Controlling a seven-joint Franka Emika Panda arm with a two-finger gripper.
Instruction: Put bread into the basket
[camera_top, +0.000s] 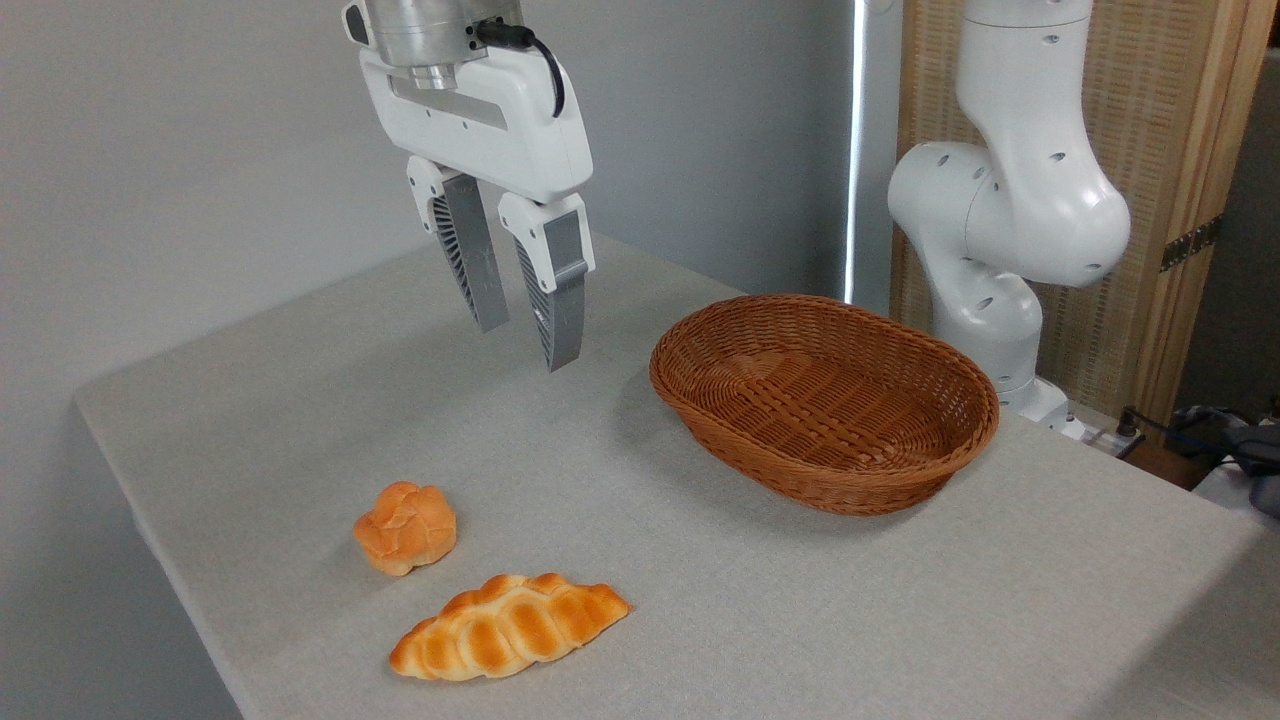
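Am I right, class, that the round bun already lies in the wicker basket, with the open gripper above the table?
Not quite. The fixed camera shows the round bun on the table, beside the braided loaf. The wicker basket is empty; the gripper is open above the table.

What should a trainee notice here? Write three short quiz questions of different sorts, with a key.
1. True or false: the round knotted bun already lies inside the wicker basket.
2. Multiple choice: what lies nearest the bun? A) the braided loaf B) the basket C) the robot base
3. Fill in: the gripper hangs above the table with its fingers ____ and holding nothing.

Key:
1. False; it sits on the table, and the basket is empty.
2. A
3. open
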